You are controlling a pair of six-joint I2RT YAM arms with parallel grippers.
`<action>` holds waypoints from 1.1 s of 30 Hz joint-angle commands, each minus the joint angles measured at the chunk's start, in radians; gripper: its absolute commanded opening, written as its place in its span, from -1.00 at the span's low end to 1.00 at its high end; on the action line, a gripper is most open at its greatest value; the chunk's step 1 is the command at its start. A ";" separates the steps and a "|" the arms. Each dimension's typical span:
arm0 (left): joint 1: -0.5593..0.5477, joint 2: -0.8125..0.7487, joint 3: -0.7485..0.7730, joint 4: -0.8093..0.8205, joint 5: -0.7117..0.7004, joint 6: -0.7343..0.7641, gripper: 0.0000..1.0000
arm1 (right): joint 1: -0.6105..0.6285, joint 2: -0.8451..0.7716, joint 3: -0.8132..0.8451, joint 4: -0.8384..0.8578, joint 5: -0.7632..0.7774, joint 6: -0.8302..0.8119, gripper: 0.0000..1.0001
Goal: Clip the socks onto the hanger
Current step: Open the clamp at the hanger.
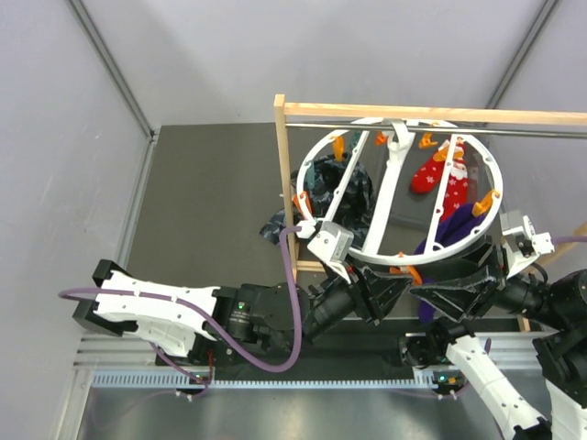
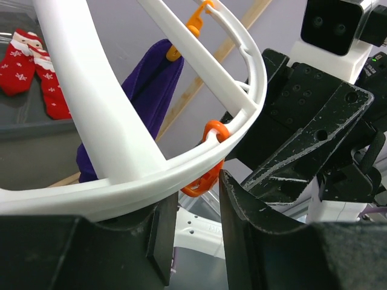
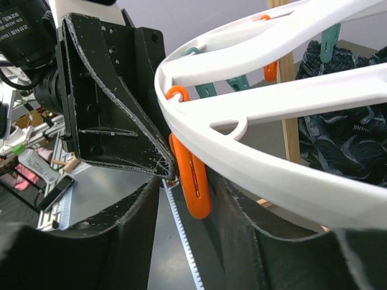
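Grey walls all round, dark table (image 1: 211, 183) below. Hanger (image 1: 385, 202) is being hung by its hook from the rod (image 1: 532, 130) of a wooden rack (image 1: 281, 183). Purple sock (image 2: 154, 90) is being held by an orange clip up on the rim. Red socks (image 1: 440, 174) are being seen through the ring's right side and dark socks (image 1: 335, 183) at its left; clipped or not can't be told. Near rim is being flanked by both arms. Left gripper (image 2: 196, 241) is being kept parted, rim lying across one finger, another orange clip (image 2: 199, 186) right at the gap. Right gripper (image 3: 187, 241) is being closed, that clip hanging between its fingers with a gap showing on one side.
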 commanded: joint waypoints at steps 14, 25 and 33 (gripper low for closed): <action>-0.001 0.049 0.127 -0.022 -0.033 -0.071 0.09 | -0.010 -0.027 -0.054 0.060 0.035 -0.012 -1.00; -0.001 0.112 0.206 -0.142 -0.221 -0.186 0.31 | -0.020 -0.043 -0.008 0.000 0.115 -0.106 -1.00; -0.007 0.209 0.305 -0.138 -0.278 -0.121 0.15 | -0.022 -0.043 0.001 -0.025 0.149 -0.139 -1.00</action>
